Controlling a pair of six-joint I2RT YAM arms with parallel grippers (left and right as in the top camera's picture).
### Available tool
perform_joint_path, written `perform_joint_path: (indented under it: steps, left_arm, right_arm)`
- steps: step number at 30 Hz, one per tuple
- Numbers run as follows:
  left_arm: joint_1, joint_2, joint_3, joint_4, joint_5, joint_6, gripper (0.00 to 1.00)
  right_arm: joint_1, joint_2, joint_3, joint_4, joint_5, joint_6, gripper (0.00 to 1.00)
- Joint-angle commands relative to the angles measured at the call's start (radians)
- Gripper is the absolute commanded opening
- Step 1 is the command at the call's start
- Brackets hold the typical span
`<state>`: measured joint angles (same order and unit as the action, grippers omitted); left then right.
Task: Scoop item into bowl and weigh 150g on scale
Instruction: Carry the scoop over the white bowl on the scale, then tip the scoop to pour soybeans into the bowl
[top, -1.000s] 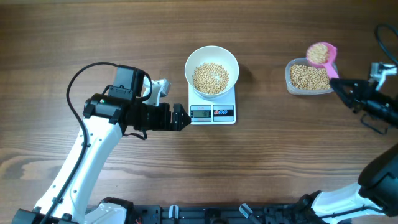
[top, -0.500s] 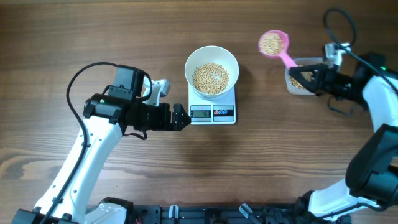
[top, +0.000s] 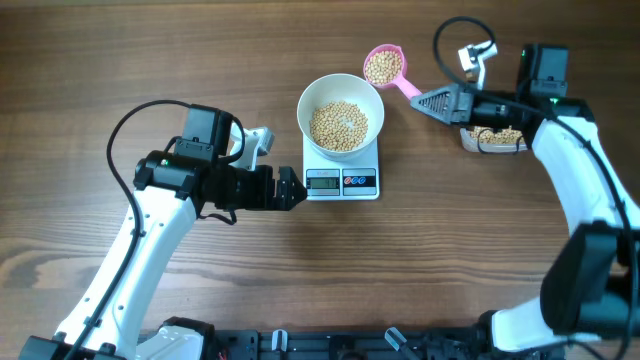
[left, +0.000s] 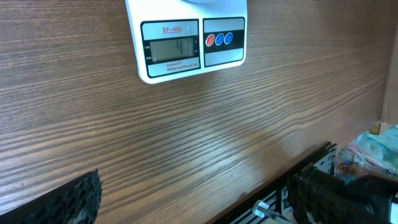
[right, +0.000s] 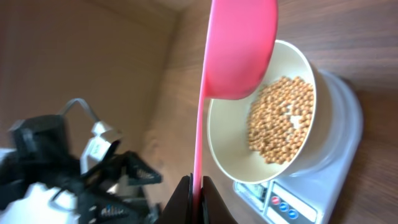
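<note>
The white bowl (top: 306, 105) holds a layer of tan beans (top: 339, 125) and stands on the small white scale (top: 342, 182). My right gripper (top: 428, 101) is shut on the handle of a pink scoop (top: 384, 67), which is full of beans and hovers just beyond the bowl's back right rim. In the right wrist view the scoop (right: 239, 50) hangs beside the bowl (right: 217, 146), the jaws (right: 196, 186) pinching its handle. My left gripper (top: 295, 190) stands open, empty, just left of the scale's display (left: 169, 48).
A clear plastic container (top: 492, 138) with more beans sits at the right, partly under my right arm. The left arm (top: 150, 230) stretches across the front left of the wooden table. The table's front edge (left: 292, 168) lies near the arms' bases.
My right arm has swung left from the clear container, carrying the filled scoop to the bowl's back right rim. The left arm and the scale have not moved.
</note>
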<state>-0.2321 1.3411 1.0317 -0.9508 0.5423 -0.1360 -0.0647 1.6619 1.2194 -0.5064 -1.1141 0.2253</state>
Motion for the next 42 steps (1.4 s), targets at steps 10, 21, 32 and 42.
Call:
perform_joint_path:
  steps: [10, 21, 32, 42]
  left_arm:
    - [-0.001, 0.002, 0.0, 0.0, -0.01, -0.002, 1.0]
    - [-0.001, 0.002, 0.0, -0.001, -0.01, -0.002, 1.0]
    - [-0.001, 0.002, 0.0, 0.0, -0.01, -0.002, 1.0]
    - [-0.001, 0.002, 0.0, -0.001, -0.01, -0.002, 1.0]
  right_arm:
    - [0.245, -0.071, 0.007, -0.004, 0.511, -0.126, 0.04]
    - [0.345, -0.143, 0.008, -0.01, 0.723, -0.35, 0.04]
    - [0.437, -0.174, 0.008, -0.065, 0.889, -0.479, 0.04]
    - [0.439, -0.174, 0.008, -0.132, 0.988, -0.566, 0.04]
